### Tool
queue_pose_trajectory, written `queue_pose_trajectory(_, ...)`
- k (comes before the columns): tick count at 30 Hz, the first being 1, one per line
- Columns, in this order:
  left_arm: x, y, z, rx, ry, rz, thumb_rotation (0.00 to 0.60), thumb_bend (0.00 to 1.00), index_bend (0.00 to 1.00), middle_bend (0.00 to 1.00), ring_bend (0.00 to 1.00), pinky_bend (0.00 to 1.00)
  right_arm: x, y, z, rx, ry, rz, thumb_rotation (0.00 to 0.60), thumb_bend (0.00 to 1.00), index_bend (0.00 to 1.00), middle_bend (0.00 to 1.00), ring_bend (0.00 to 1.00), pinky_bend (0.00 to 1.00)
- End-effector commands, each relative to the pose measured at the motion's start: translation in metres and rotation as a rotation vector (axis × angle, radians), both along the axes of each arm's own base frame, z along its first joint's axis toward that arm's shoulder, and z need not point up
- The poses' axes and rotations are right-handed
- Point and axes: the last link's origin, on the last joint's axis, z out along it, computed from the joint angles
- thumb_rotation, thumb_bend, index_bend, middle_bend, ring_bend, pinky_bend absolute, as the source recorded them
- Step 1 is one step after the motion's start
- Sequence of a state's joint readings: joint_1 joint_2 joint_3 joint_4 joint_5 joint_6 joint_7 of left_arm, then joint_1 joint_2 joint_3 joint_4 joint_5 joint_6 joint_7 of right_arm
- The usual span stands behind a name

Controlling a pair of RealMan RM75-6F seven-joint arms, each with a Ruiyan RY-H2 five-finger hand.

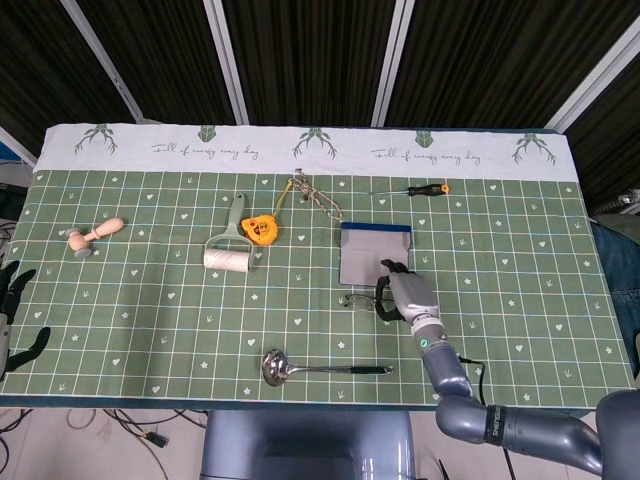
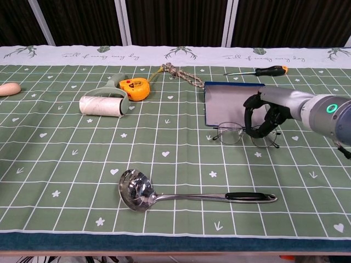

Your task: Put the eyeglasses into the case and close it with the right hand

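Note:
The eyeglasses (image 2: 235, 133) (image 1: 357, 300) have thin dark frames and sit at the near edge of the open case. That case (image 2: 226, 102) (image 1: 370, 256) is grey inside with a blue rim, and it lies flat with nothing in it. My right hand (image 2: 264, 113) (image 1: 404, 294) curls its fingers around the right side of the eyeglasses and holds them slightly raised, the left lens sticking out to the left. At the table's left edge my left hand (image 1: 12, 308) hangs with fingers apart and nothing in it.
A steel ladle (image 2: 192, 196) lies near the front edge. A lint roller (image 2: 102, 104), a yellow tape measure (image 2: 135, 87) and a rope (image 2: 178, 72) sit to the left of the case. A screwdriver (image 2: 258, 70) lies behind it, and a wooden mallet (image 1: 94, 236) far left.

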State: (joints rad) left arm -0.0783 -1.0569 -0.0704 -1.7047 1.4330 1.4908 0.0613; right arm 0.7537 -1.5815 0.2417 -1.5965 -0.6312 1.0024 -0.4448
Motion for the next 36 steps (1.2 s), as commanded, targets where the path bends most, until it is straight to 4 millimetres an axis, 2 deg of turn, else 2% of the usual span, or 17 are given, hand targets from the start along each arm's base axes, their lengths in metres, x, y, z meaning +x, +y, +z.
queue_pose_trajectory(1, 0.0, 0.0, 0.0, -0.001, 0.0, -0.001, 0.6, 0.32, 0.08, 0.0, 0.0, 0.0, 0.008, -0.009, 0.015, -0.033, 0.0, 0.042, 0.6, 0.57, 0.68, 0.12, 0.11, 0.23)
queue_pose_trajectory(8, 0.001, 0.0, 0.0, 0.001, 0.001, -0.002, 0.6, 0.32, 0.08, 0.0, 0.0, 0.0, 0.016, -0.036, 0.04, -0.105, 0.017, 0.127, 0.6, 0.57, 0.7, 0.11, 0.09, 0.22)
queue_pose_trajectory(11, 0.001, 0.0, 0.0, 0.002, 0.001, -0.001, 0.6, 0.32, 0.08, 0.0, 0.0, 0.0, 0.015, -0.047, 0.041, -0.103, 0.049, 0.16, 0.6, 0.57, 0.7, 0.1, 0.08, 0.21)
queue_pose_trajectory(21, 0.0, 0.001, 0.0, 0.009, 0.004, 0.007, 0.6, 0.32, 0.08, 0.0, 0.0, 0.0, 0.009, -0.08, 0.022, -0.085, 0.135, 0.199, 0.6, 0.57, 0.7, 0.1, 0.08, 0.21)
queue_pose_trajectory(36, -0.001, 0.001, 0.001, 0.013, 0.012, 0.012, 0.6, 0.32, 0.08, 0.0, 0.0, 0.0, -0.004, -0.108, -0.004, -0.083, 0.13, 0.107, 0.6, 0.57, 0.7, 0.1, 0.08, 0.21)
